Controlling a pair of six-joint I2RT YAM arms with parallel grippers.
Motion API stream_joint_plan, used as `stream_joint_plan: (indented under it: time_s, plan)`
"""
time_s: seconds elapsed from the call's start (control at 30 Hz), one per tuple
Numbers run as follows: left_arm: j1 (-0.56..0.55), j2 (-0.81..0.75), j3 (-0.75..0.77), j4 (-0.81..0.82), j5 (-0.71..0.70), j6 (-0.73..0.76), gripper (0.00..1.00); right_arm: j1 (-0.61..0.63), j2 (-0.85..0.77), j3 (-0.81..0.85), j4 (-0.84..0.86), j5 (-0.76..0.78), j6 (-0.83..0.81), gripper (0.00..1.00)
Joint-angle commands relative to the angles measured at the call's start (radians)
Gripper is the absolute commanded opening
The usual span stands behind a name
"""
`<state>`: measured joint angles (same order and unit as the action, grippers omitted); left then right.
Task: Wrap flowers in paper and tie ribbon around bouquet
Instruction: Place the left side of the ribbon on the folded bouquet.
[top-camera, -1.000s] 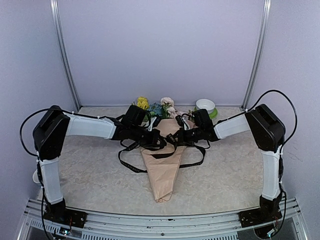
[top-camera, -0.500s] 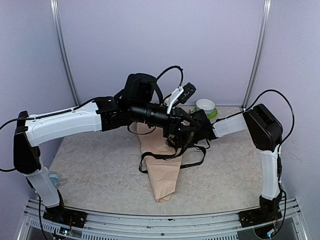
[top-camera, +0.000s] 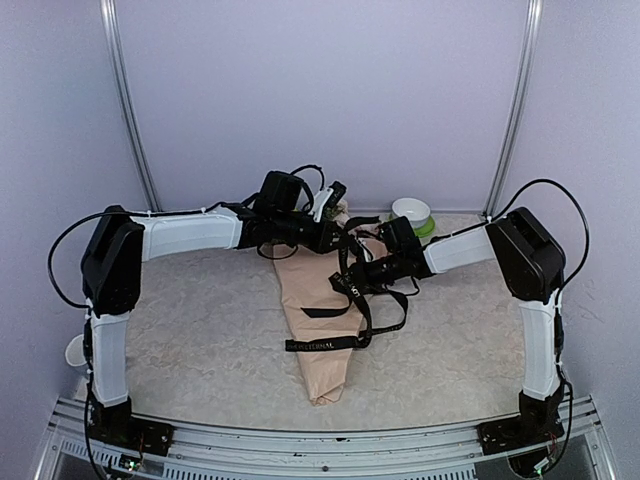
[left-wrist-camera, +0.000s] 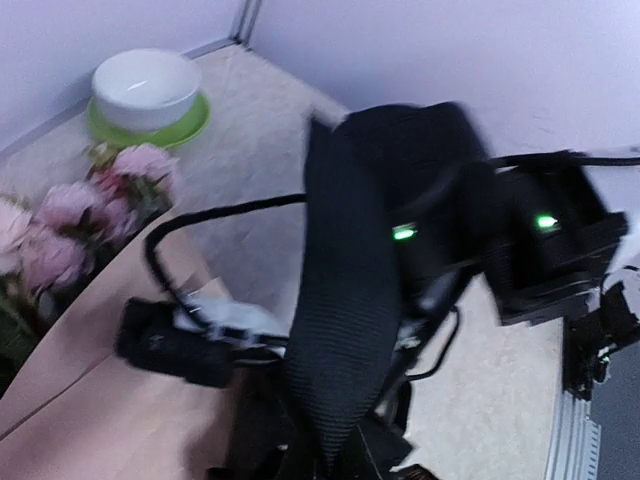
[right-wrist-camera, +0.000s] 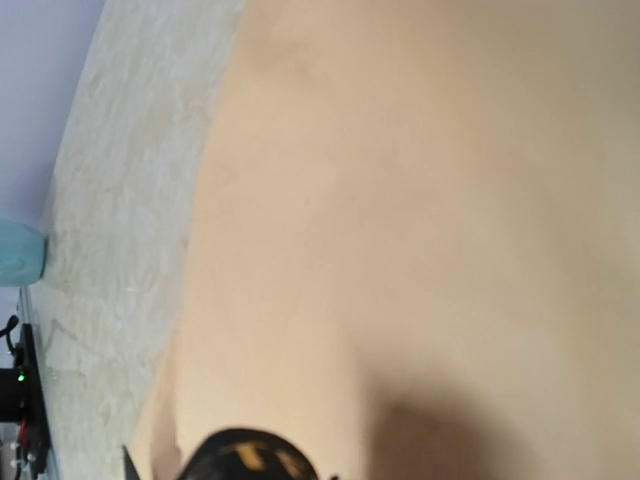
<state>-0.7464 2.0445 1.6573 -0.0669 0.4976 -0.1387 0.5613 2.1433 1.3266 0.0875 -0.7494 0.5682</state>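
Peach-tan bouquet (top-camera: 325, 375) lies mid table (top-camera: 190, 330), tip toward the bases, ribbon (top-camera: 322, 344) draped across it. Left gripper (top-camera: 338, 238) clamps the ribbon (close-up blurred); right gripper (top-camera: 352, 282) closed over the bouquet, hold unclear.

1. We see the peach paper cone (top-camera: 325, 372) lying flat, tip toward the near edge.
2. Pink roses (left-wrist-camera: 60, 235) peek from its wide end.
3. The black ribbon (top-camera: 322, 345) loops loosely across the cone.

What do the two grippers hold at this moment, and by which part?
Both appear shut on the ribbon: the left gripper and the right gripper each pinch a stretch above the bouquet. The exact spot along it cannot be told.
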Motion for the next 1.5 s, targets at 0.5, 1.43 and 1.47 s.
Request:
stream_joint_plan:
  time_s: [0.5, 1.43, 1.47]
  plan:
    - [0.133, 0.253, 0.164, -0.052, -0.268, -0.092, 0.36, 0.01, -0.017, -0.018, -0.03, -0.137, -0.077, 0.05]
    - [0.014, -0.048, -0.201, -0.206, -0.054, 0.2, 0.71, 0.011, -0.007, 0.009, -0.089, -0.137, -0.103, 0.12]
    - [0.003, -0.03, -0.18, -0.216, -0.04, 0.2, 0.72, 0.011, -0.008, 0.009, -0.093, -0.134, -0.119, 0.12]
